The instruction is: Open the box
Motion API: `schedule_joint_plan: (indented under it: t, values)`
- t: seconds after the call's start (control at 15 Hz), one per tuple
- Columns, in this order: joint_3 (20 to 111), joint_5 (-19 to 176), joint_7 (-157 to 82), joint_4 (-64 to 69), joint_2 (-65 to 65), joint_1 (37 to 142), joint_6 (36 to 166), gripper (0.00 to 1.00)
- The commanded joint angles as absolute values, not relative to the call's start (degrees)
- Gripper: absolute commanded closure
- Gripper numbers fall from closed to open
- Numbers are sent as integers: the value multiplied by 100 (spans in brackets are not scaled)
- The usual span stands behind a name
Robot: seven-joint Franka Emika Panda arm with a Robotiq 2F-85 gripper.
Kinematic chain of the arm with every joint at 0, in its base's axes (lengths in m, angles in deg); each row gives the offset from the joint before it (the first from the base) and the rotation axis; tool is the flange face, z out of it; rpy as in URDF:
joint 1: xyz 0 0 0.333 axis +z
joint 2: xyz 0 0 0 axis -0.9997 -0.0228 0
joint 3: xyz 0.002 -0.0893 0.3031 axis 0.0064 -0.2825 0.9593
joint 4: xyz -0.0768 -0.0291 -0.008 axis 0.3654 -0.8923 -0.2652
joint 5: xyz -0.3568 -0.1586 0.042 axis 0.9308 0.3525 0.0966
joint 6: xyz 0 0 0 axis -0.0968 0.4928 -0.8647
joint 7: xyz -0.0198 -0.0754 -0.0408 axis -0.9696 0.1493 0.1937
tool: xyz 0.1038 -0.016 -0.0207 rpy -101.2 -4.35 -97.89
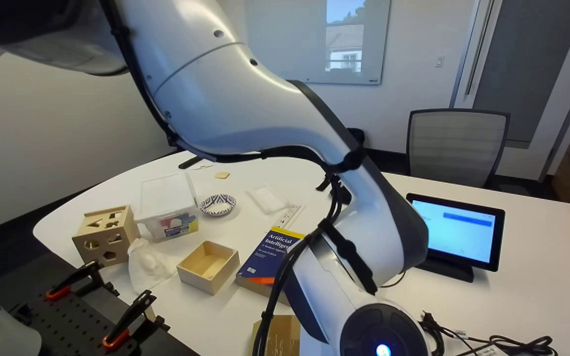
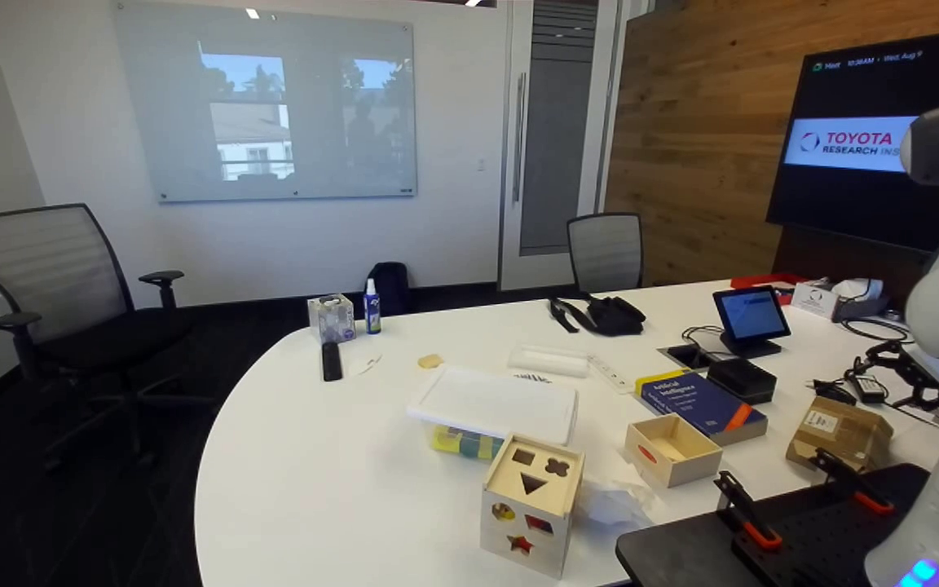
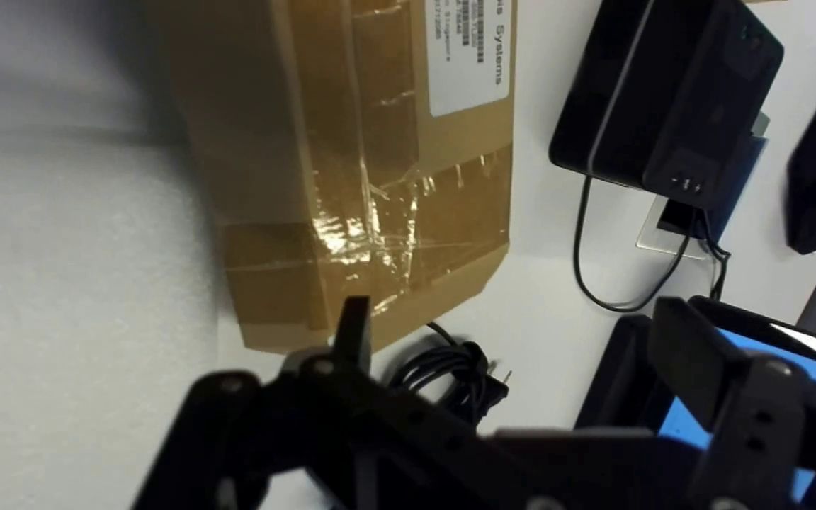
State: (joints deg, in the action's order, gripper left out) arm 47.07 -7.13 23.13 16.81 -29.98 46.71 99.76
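Observation:
The brown cardboard box (image 2: 844,430) sits on the white table near the robot's mounting plate, with a white label on top. In the wrist view the box (image 3: 380,156) fills the upper left; its top is closed and shiny tape runs over it. In an exterior view only part of the box (image 1: 285,335) shows at the bottom edge, behind the arm's cables. My gripper (image 3: 516,312) is open with nothing between its fingers. Its left finger overlaps the box's near edge in the wrist view; contact cannot be told. In an exterior view the gripper (image 2: 897,385) is beside and above the box.
A coiled black cable (image 3: 443,375) lies beside the box. A black device (image 3: 663,99) and a tablet (image 1: 455,230) stand nearby. A blue book (image 2: 702,403), a small wooden tray (image 2: 673,452) and black clamps (image 2: 751,514) are around the box.

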Motion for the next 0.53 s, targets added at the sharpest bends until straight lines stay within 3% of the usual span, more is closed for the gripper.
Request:
schedule_joint_plan:
  t: [0.0,0.47]
  values:
    - [4829,-728,2050,1538,-3220,4478,10019,0]
    - [4983,-878,1969,1601,-3590,4178,10040,0]
